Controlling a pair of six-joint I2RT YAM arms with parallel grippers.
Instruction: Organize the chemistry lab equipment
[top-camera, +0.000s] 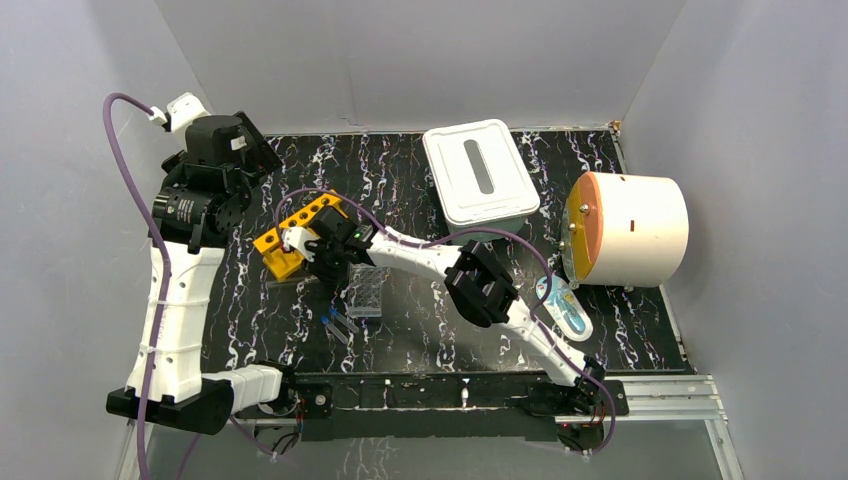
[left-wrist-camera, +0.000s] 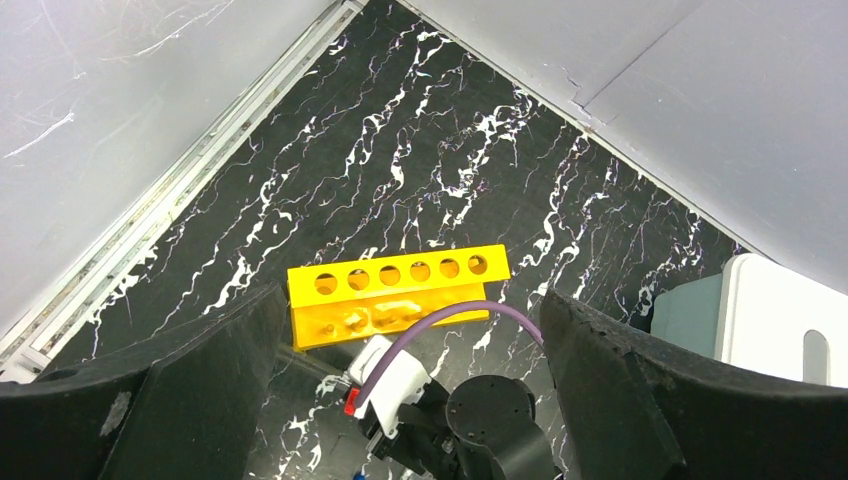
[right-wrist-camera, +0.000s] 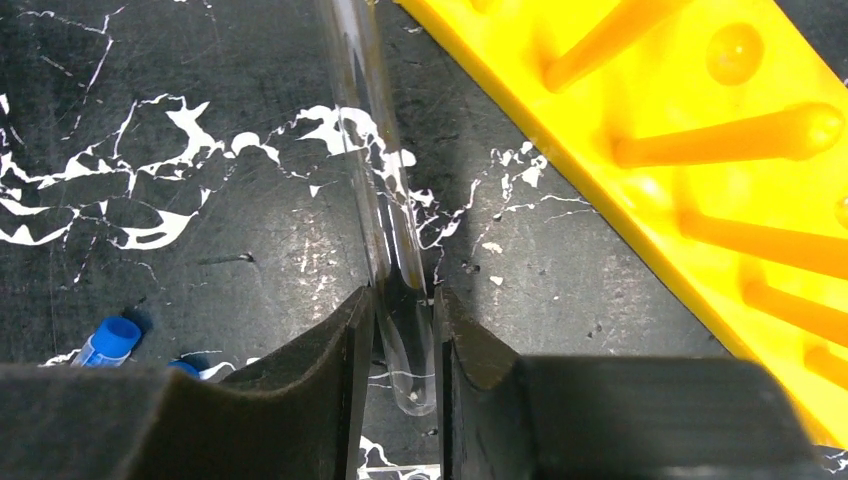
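- The right hand (right-wrist-camera: 400, 300) is part open around a clear glass tube (right-wrist-camera: 375, 180), whose rounded end sits between its fingers; the tube runs forward over the desk (right-wrist-camera: 150, 250).
- The yellow test-tube rack (right-wrist-camera: 680, 100) lies just right of that hand, and blue-capped tubes (right-wrist-camera: 110, 338) lie to its left.
- The left hand (left-wrist-camera: 410, 300) hangs spread wide, holding nothing, with the rack below it.

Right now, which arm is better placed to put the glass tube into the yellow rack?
Most likely the right. The right gripper is part open around the glass tube, close beside the yellow rack. The left gripper is open, empty, and high above the table.
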